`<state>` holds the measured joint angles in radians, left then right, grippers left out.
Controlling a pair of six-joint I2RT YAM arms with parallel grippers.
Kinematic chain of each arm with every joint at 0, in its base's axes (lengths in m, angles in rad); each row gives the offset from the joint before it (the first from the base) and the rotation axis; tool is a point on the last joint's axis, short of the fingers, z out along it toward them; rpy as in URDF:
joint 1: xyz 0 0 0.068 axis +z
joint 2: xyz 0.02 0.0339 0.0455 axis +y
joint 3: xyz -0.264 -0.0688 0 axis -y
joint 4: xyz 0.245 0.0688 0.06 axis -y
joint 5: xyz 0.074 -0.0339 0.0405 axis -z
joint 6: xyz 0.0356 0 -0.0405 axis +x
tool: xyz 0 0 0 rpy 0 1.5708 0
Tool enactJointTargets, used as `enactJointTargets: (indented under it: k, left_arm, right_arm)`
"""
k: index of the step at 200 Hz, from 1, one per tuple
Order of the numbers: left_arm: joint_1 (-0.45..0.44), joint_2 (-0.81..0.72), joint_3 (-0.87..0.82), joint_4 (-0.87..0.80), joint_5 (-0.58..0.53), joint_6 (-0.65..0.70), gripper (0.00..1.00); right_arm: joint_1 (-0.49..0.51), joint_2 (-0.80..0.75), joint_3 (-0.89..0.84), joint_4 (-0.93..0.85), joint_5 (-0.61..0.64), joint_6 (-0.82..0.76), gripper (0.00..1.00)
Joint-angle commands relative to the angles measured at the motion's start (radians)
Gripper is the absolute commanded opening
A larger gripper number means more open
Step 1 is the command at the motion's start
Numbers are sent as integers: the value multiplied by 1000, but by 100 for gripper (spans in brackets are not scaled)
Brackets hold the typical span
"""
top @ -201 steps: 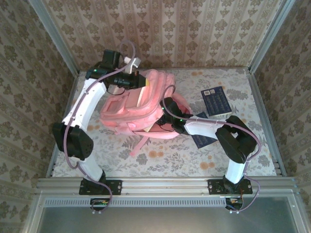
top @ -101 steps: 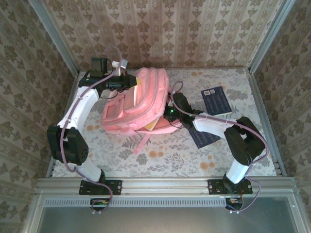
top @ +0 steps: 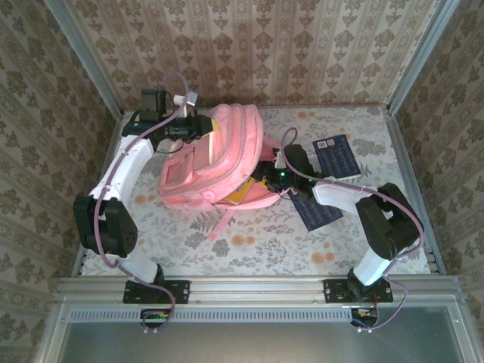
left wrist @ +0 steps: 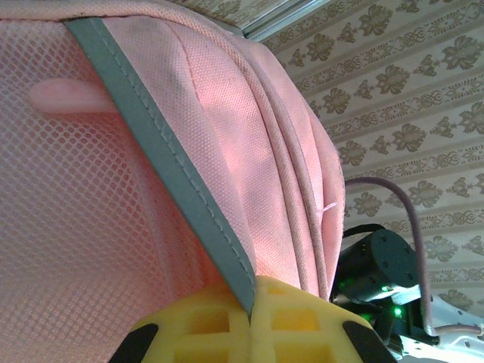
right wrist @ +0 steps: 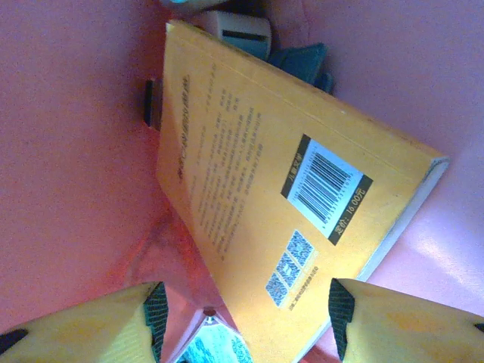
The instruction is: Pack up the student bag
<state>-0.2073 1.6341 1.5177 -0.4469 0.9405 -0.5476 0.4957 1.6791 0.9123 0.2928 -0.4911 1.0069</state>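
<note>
On the table, left of centre, top view: pink student bag [top: 215, 162] lying down, a dark blue book [top: 336, 157] on the cloth to its right.

Left wrist: left gripper [left wrist: 251, 321] pinched tight on the bag's grey trim strip [left wrist: 166, 166].

Right wrist: right gripper [right wrist: 246, 310] reaches inside the bag with its jaws parted. Yellow book [right wrist: 249, 166] lies between them, not clamped.

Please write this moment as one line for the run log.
left tool: shut on student bag trim | right tool: open, inside bag | yellow book: lying in bag | blue book: on table, outside bag
</note>
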Motion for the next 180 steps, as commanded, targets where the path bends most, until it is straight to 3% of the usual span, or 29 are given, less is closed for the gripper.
enactJointTargets:
  k: [1,23,54,85,133,155,180]
  left_arm:
    - [11,-61,15,83,54,-1,0]
    - [11,-65,5,79,47,3,0]
    - [4,-63,9,79,50,5,0]
    - [-14,-56,26,57,51,23,0]
    - [-18,-55,3,27,28,53,0]
    - [-18,-59,-2,-9,-15,79,0]
    - [-17,-60,15,-89,-124,126,0]
  right_arm:
    - [5,28,57,-126,20,-49,57]
    - [5,32,102,-287,65,-129,61]
    - [4,53,111,-332,52,-162,63]
    - [15,150,163,-240,-55,-117,61]
    - [41,240,250,-49,-118,-8,56]
    - [39,203,244,-84,-97,-53,63]
    - [30,111,212,-302,88,-169,78]
